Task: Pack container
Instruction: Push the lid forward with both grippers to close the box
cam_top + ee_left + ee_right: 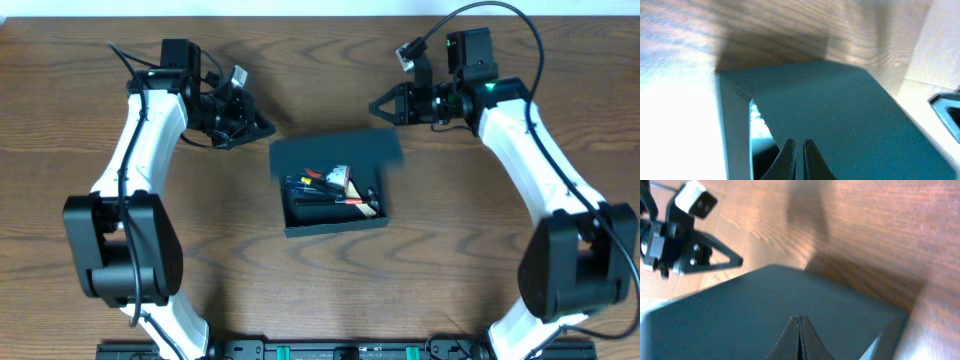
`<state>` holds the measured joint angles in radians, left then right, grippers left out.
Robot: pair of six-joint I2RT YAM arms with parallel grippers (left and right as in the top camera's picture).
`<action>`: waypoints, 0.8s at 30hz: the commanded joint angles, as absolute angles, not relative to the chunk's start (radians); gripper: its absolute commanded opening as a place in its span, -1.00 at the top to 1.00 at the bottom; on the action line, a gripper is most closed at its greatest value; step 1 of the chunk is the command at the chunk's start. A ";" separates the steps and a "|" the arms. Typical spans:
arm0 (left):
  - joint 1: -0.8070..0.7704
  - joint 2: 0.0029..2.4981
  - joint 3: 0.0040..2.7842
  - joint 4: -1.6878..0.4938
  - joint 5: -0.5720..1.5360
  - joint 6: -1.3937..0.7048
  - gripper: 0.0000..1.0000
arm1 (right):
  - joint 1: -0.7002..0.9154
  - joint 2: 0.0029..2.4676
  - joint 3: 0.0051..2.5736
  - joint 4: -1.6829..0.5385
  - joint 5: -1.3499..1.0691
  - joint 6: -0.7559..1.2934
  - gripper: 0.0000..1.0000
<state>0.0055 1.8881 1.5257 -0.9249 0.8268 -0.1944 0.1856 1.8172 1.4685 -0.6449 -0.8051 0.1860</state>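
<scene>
Grip check: left fingers (786, 161) and right fingers (790, 342) are both pinched shut, holding nothing. Container (335, 227) sits on the table (300, 300) between them, a bit closer to the robot, flap (335, 150) raised on the far side; left looks marginally nearer.

- A wooden table (60, 120) with dark brown, streaky grain running left to right fills almost the whole overhead view.
- A narrow pale strip (610, 6) shows beyond the table's far edge at the top right corner; what it is cannot be told.
- Light is soft and even from above, with faint shadows on the wood.
- In the left wrist view the wood is washed nearly white on the left side.
- In the right wrist view a dark shadow (807, 210) crosses the grain.
</scene>
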 commanded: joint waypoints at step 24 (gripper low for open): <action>0.010 1.705 1.543 -1.047 0.620 -0.075 -0.97 | 0.316 1.613 1.479 -0.913 -0.352 -0.039 -0.99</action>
<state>0.0055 1.7859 1.5257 -1.0412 0.6518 -0.0994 0.2993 1.7000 1.4693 -0.9161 -0.4885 -0.0071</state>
